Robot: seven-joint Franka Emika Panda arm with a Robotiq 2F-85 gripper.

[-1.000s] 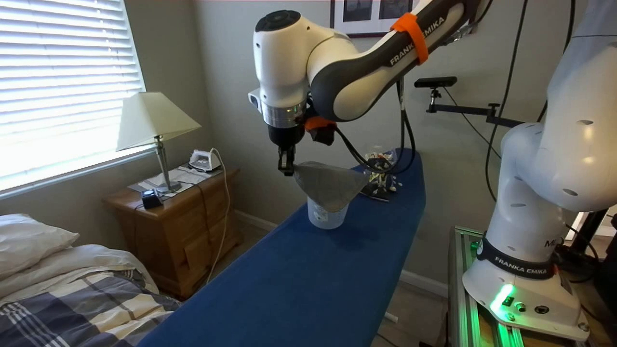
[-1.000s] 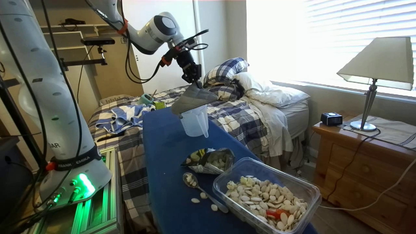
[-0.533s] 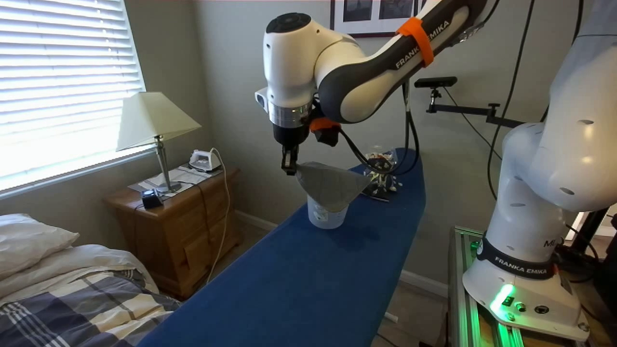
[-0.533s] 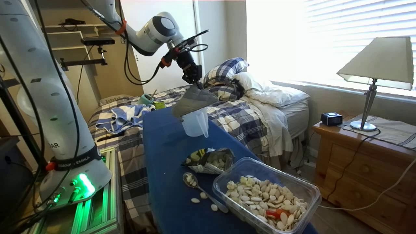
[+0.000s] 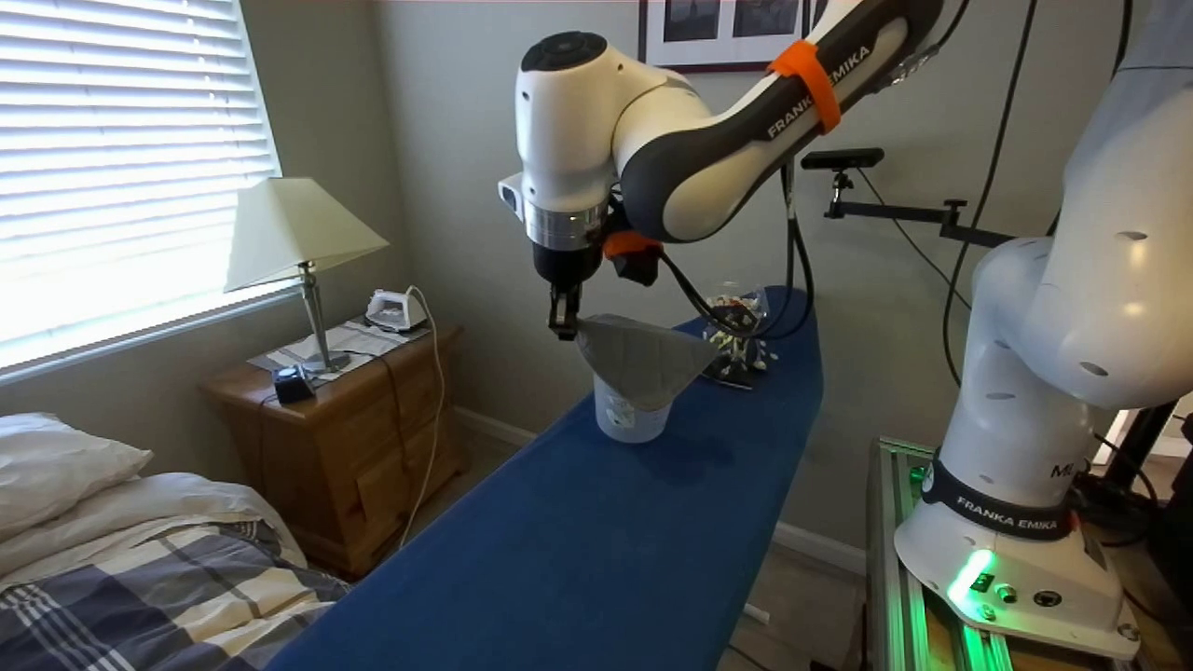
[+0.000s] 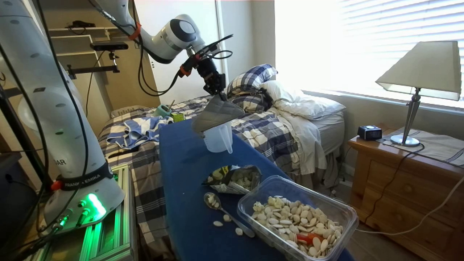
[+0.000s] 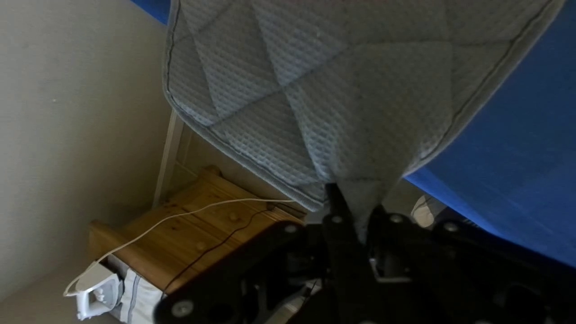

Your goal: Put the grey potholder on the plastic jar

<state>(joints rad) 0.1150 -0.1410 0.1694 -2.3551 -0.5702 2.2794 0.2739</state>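
I have the grey potholder (image 7: 315,85) over the mouth of the plastic jar (image 6: 217,139), tilted, sloping down from its pinched corner; I cannot tell whether it touches the rim. Material: quilted, waffle-textured cloth, bound edge. My end effector (image 7: 354,197) is clamped on that folded corner. The jar: translucent, upright, near the window-side edge of the table (image 5: 559,559). The blue top extends alongside.

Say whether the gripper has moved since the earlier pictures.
Yes: in an exterior view, the gripper has shifted slightly toward picture right, away from the lamp.
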